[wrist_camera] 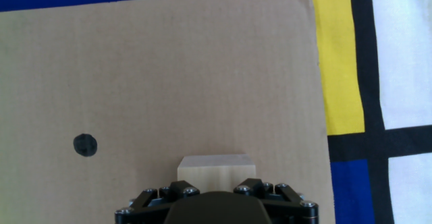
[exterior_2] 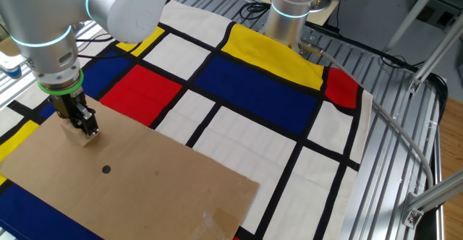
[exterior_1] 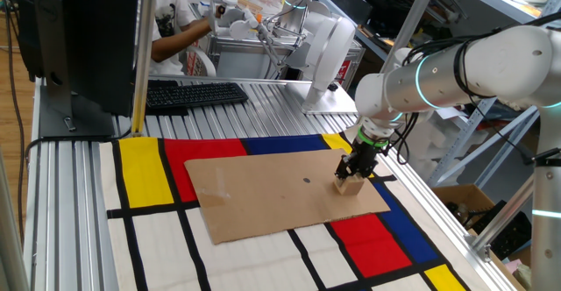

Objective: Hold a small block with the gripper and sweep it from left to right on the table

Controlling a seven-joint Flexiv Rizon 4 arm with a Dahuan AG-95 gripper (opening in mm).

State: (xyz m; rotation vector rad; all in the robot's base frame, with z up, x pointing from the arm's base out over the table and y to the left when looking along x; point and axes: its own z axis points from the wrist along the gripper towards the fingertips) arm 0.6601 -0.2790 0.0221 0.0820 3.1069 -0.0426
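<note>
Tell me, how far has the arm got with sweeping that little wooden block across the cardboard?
Done: the gripper is closed on the small wooden block, which rests on the cardboard sheet. In hand: the block sits near one end of the sheet, close to its edge in the hand view. How much of the sweep is left cannot be told from one moment; the black dot lies apart from the block.

Robotics lab: aluminium table point(exterior_1: 272, 107), second arm point(exterior_2: 289, 9)

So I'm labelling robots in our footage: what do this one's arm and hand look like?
The arm is thick, with rounded white and silver segments and a glowing cyan ring at its joints. A green ring sits at the wrist. Below it, the hand is small and black with two fingers; the hand view shows silver screws in its linkage.
</note>
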